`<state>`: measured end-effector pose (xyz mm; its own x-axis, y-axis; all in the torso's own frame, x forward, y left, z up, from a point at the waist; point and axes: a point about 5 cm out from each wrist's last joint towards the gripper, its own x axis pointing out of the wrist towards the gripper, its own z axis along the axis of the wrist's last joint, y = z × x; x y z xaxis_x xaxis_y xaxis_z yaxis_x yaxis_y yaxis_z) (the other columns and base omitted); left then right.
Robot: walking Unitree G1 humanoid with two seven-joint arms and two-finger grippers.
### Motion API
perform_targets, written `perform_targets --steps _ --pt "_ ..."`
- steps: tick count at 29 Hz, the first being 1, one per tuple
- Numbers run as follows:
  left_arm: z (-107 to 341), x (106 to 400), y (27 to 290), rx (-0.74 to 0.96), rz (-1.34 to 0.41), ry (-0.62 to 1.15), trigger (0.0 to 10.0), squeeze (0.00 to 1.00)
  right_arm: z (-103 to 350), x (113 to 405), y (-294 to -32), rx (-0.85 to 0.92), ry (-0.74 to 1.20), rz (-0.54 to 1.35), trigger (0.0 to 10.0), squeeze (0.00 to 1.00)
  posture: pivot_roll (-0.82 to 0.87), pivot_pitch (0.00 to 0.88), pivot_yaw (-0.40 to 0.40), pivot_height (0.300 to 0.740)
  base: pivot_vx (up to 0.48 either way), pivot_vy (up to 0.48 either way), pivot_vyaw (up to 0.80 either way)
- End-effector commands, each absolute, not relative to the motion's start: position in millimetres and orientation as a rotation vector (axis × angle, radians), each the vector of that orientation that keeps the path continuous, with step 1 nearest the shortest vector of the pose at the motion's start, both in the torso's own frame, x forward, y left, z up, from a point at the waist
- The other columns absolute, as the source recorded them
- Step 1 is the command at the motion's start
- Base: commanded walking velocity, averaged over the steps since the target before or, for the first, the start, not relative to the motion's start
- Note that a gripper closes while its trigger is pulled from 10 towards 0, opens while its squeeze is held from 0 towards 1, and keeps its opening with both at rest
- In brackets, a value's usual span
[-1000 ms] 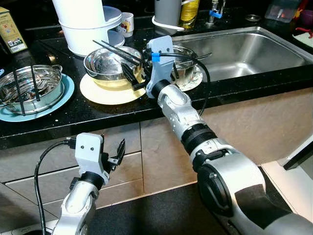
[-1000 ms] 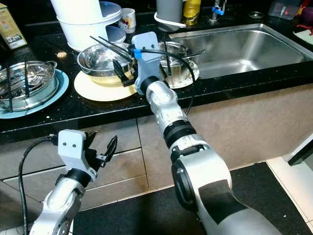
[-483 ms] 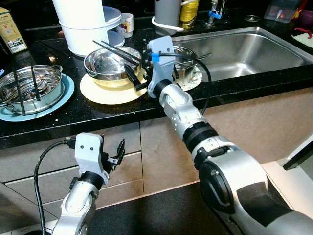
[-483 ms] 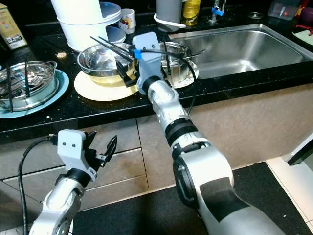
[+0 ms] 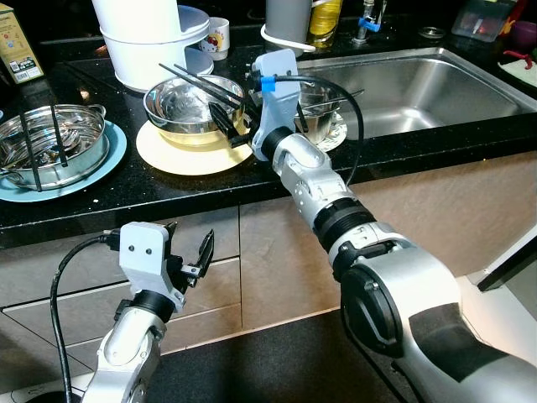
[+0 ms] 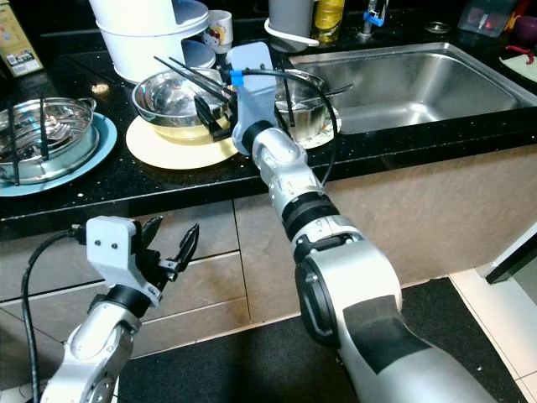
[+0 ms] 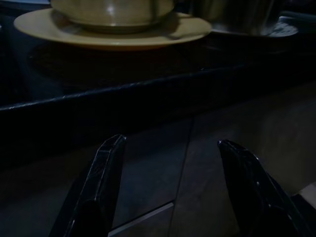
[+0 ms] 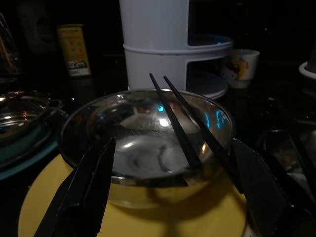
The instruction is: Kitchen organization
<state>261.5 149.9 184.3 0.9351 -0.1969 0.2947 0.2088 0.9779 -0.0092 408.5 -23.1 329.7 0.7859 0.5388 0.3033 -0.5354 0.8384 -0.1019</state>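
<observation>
Left gripper (image 5: 191,256) idle below tabletop (image 5: 168,189) edge, jaws apart, empty. Right gripper (image 8: 170,173) up at steel bowl (image 5: 191,105) on yellow plate (image 5: 180,155), jaws wide apart straddling it, prob. lining up for chopsticks (image 8: 185,123) resting across rim.

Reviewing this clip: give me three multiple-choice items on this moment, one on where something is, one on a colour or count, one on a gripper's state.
1. Where is the right gripper?
A. Over the sink
B. At the steel bowl on the yellow plate
C. Below the counter

2. What colour is the plate under the pot at the robot's left?
A. Blue
B. Red
C. Black

3. How are the left gripper's fingers?
A. Shut on chopsticks
B. Shut on nothing
C. Open

Answers: 1 B, its fingers flank the bowl on the yellow plate; 2 A, a blue rim shows around the pot; 3 C, the left wrist view shows a wide gap.
</observation>
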Motion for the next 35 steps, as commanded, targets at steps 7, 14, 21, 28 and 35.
perform_targets --steps 7,14,21,28,35 --pt "186.6 257.4 151.3 -0.041 -0.236 -0.289 10.0 0.00 328.6 410.4 -24.6 0.027 -0.280 0.590 10.0 0.00 -0.01 0.244 -0.021 0.740 0.000 0.000 0.00" --pt "188.8 256.5 152.6 -0.042 -0.234 -0.291 10.0 0.00 326.0 409.8 -21.9 0.056 -0.259 0.616 10.0 0.00 -0.01 0.245 -0.022 0.740 0.000 0.000 0.00" --pt "189.7 257.1 154.1 -0.045 -0.226 -0.294 10.0 0.00 326.9 408.8 -19.8 0.083 -0.256 0.645 2.7 0.00 -0.01 0.241 -0.025 0.740 0.000 0.000 0.00" --pt "190.6 257.2 153.4 -0.049 -0.227 -0.298 10.0 0.00 328.9 408.4 -19.2 0.092 -0.258 0.658 1.3 0.00 -0.01 0.238 -0.026 0.740 0.000 0.000 0.00" --pt "190.6 256.9 152.8 -0.052 -0.228 -0.299 10.0 0.00 329.2 408.0 -18.7 0.095 -0.258 0.670 2.0 0.00 -0.01 0.238 -0.026 0.740 0.000 0.000 0.00"
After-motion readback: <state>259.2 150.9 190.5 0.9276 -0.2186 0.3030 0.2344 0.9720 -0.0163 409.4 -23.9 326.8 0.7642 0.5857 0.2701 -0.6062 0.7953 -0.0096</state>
